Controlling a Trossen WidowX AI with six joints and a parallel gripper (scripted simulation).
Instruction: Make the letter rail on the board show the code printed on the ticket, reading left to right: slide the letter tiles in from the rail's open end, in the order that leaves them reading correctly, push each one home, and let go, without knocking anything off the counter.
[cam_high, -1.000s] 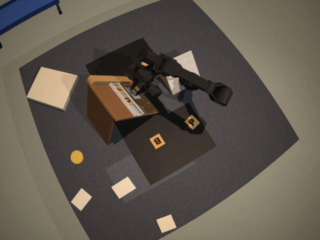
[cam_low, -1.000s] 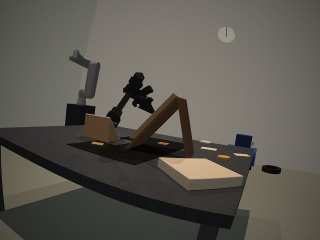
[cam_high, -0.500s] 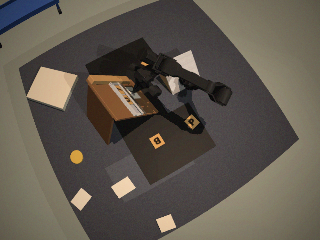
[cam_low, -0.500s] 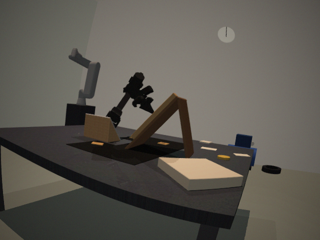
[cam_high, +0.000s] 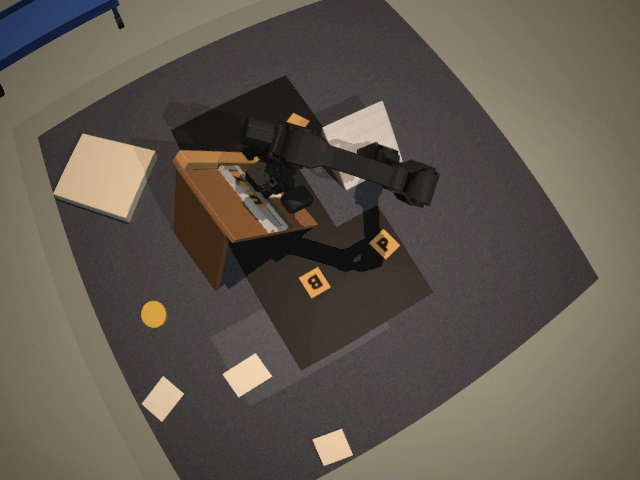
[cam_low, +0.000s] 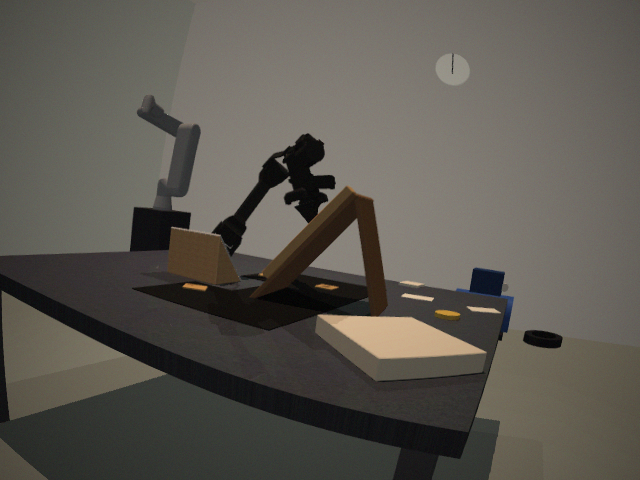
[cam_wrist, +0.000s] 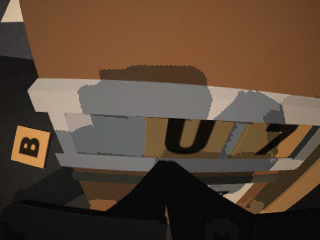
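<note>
The landmark is the board (cam_high: 206, 191) (cam_low: 310, 248) (cam_wrist: 165, 40), a slanted panel of smooth reddish-brown wood propped on the dark, finely speckled surface (cam_high: 465, 242) (cam_low: 232, 361). Across its sloping face runs the rail (cam_high: 253, 198) (cam_wrist: 145, 102), a straight pale channel with two raised lips. In it sit two flat orange tiles with bold black characters: the U tile (cam_wrist: 187, 137) and, to its right in the wrist view, the 7 tile (cam_wrist: 275, 141), with a narrow gap between them. Left of the U tile the channel shows bare grey.

The tool (cam_high: 281, 198) (cam_low: 311, 219) (cam_wrist: 166, 168) is at the board's face, just by the rail's lower lip; its dark, tapering fingers are closed together with nothing between them.

Beside the board, on the thin black rectangular mat (cam_high: 330, 320) (cam_low: 206, 304), lie the square B tile (cam_high: 314, 282) (cam_wrist: 30, 146) and, farther from the board, the P tile (cam_high: 384, 244). Another orange tile (cam_high: 297, 120) (cam_low: 195, 286) lies on the mat's opposite part, its character unreadable. Behind the board's back stands a thick, cream square slab (cam_high: 105, 175) (cam_low: 403, 341), lying flat, well apart from it.
</note>
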